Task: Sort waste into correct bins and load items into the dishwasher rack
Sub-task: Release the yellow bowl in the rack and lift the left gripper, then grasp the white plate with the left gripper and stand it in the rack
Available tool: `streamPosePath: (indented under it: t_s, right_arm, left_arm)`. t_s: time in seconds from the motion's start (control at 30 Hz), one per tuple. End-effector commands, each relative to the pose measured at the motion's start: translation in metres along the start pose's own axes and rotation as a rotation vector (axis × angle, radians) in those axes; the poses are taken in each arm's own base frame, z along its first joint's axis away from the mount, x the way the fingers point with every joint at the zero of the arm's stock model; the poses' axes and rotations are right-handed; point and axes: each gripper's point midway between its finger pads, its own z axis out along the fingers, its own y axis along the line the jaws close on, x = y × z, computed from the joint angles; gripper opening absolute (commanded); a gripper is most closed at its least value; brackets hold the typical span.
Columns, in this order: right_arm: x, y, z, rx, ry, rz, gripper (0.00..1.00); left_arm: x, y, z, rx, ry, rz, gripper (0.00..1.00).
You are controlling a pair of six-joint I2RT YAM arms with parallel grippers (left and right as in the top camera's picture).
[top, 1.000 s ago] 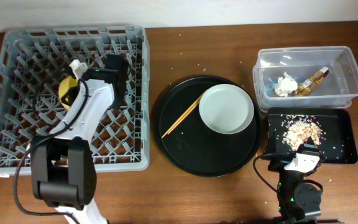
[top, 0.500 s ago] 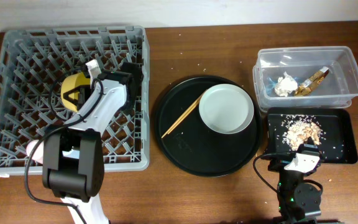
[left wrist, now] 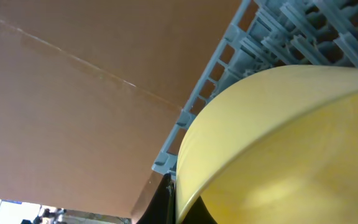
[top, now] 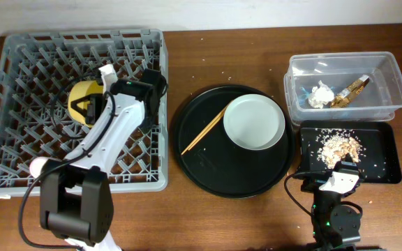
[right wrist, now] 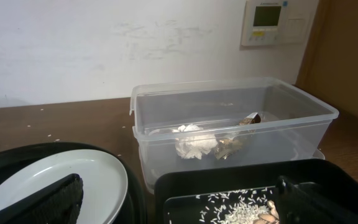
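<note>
The yellow bowl [top: 82,104] sits tilted among the pegs of the grey dishwasher rack [top: 19,104]. My left gripper [top: 98,100] is shut on its rim. In the left wrist view the bowl [left wrist: 278,143] fills the lower right of the frame, with a black finger [left wrist: 171,202] against its edge and the rack [left wrist: 241,56] behind. My right gripper [right wrist: 179,196] is open and empty, well above the near end of the shallow black tray [top: 389,160]. That tray holds crumbs [top: 337,146]. The clear tub [top: 386,66] holds the tissue wad [top: 319,95] and gold wrapper [top: 350,90]. The pink cup is partly in view.
The large round black tray [top: 201,167] in the middle carries the pale grey plate [top: 255,122] and the chopsticks [top: 202,130]. Loose crumbs speckle the brown table around it. The right wrist view shows the tub [right wrist: 229,118], the plate [right wrist: 61,180] and a wall behind.
My left wrist has swung to the right over the rack, and the yellow bowl has come more into view and shifted slightly right. The right arm has not moved.
</note>
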Motion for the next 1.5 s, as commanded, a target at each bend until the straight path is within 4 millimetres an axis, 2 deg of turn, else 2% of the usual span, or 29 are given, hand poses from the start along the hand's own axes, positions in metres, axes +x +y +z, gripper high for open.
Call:
streamPosePath:
  t_s: [0.0, 0.07, 0.13, 0.2, 0.33, 0.43, 0.53, 0.57, 0.63, 0.67, 0.7, 0.73, 0.77, 0.83, 0.87, 0.93, 0.97, 1.03, 1.07, 1.13, 1.2, 1.27, 1.33, 1.43, 1.47]
  right_arm:
    - [0.003, -0.001, 0.000, 0.002, 0.001, 0.010, 0.98]
    - [0.003, -0.001, 0.000, 0.001, 0.002, 0.010, 0.99]
    - [0.003, -0.001, 0.000, 0.002, 0.001, 0.010, 0.98]
    - [0.003, -0.001, 0.000, 0.001, 0.002, 0.010, 0.98]
    - [0.003, -0.001, 0.000, 0.002, 0.001, 0.010, 0.98]
    - [0.003, -0.001, 0.000, 0.001, 0.002, 0.010, 0.98]
    - [0.003, -0.001, 0.000, 0.002, 0.001, 0.010, 0.98]
    - [0.003, -0.001, 0.000, 0.001, 0.002, 0.010, 0.98]
    - [0.003, -0.001, 0.000, 0.002, 0.001, 0.010, 0.98]
    - [0.003, -0.001, 0.000, 0.001, 0.002, 0.010, 0.99]
    - [0.003, -0.001, 0.000, 0.002, 0.001, 0.010, 0.99]
    - [0.003, -0.001, 0.000, 0.002, 0.001, 0.010, 0.98]
    - [0.003, -0.001, 0.000, 0.002, 0.001, 0.010, 0.99]
    - [0.003, -0.001, 0.000, 0.002, 0.001, 0.010, 0.98]
    - [0.003, -0.001, 0.000, 0.001, 0.002, 0.010, 0.98]
    - [0.003, -0.001, 0.000, 0.002, 0.001, 0.010, 0.98]
    - [0.003, -0.001, 0.000, 0.001, 0.002, 0.010, 0.99]
    - [0.003, -0.001, 0.000, 0.002, 0.001, 0.010, 0.99]
    - [0.003, -0.001, 0.000, 0.001, 0.002, 0.010, 0.98]
    - [0.003, -0.001, 0.000, 0.002, 0.001, 0.010, 0.98]
    - [0.003, -0.001, 0.000, 0.002, 0.001, 0.010, 0.98]
    - [0.003, -0.001, 0.000, 0.002, 0.001, 0.010, 0.99]
    - [0.003, -0.001, 0.000, 0.002, 0.002, 0.010, 0.98]
    - [0.003, -0.001, 0.000, 0.002, 0.002, 0.010, 0.98]
    - [0.003, -0.001, 0.000, 0.001, 0.002, 0.010, 0.98]
  left_arm:
    - [0.003, 0.024, 0.037, -0.089, 0.060, -0.104, 0.00]
    - [0.012, 0.024, 0.059, -0.083, 0.128, -0.172, 0.00]
    - [0.018, 0.010, 0.065, -0.026, 0.174, -0.205, 0.00]
    - [0.019, 0.003, 0.067, -0.029, 0.176, -0.201, 0.00]
    - [0.031, -0.025, 0.079, -0.100, 0.169, -0.031, 0.00]
    - [0.034, -0.031, 0.079, -0.102, 0.169, 0.001, 0.00]
    - [0.038, -0.048, 0.062, -0.018, 0.183, 0.028, 0.00]
    - [0.039, -0.054, 0.055, 0.014, 0.184, 0.041, 0.05]
    - [0.048, -0.065, 0.043, 0.083, 0.224, 0.085, 0.66]
    - [0.056, -0.071, 0.039, 0.128, 0.263, 0.097, 0.81]
    - [0.068, -0.079, 0.033, 0.207, 0.335, 0.107, 0.87]
    - [0.079, -0.083, 0.020, 0.306, 0.432, 0.121, 0.87]
    - [0.082, -0.082, 0.009, 0.375, 0.490, 0.117, 0.87]
    - [0.074, -0.076, -0.015, 0.518, 0.578, 0.067, 0.87]
    - [0.064, -0.079, -0.036, 0.670, 0.606, 0.047, 0.87]
    - [0.031, -0.107, -0.103, 1.149, 0.623, -0.003, 0.87]
    - [0.020, -0.117, -0.122, 1.284, 0.604, -0.010, 0.87]
    - [-0.005, -0.139, -0.168, 1.532, 0.478, 0.022, 0.78]
    - [-0.013, -0.150, -0.191, 1.586, 0.375, 0.069, 0.70]
    - [-0.022, -0.172, -0.225, 1.629, 0.185, 0.174, 0.67]
    - [-0.017, -0.204, -0.252, 1.627, 0.123, 0.222, 0.67]
    - [0.011, -0.249, -0.283, 1.659, 0.240, 0.210, 0.65]
    - [0.048, -0.281, -0.306, 1.686, 0.453, 0.192, 0.50]
    - [0.073, -0.298, -0.318, 1.670, 0.566, 0.189, 0.45]
    - [0.078, -0.301, -0.320, 1.666, 0.575, 0.195, 0.40]
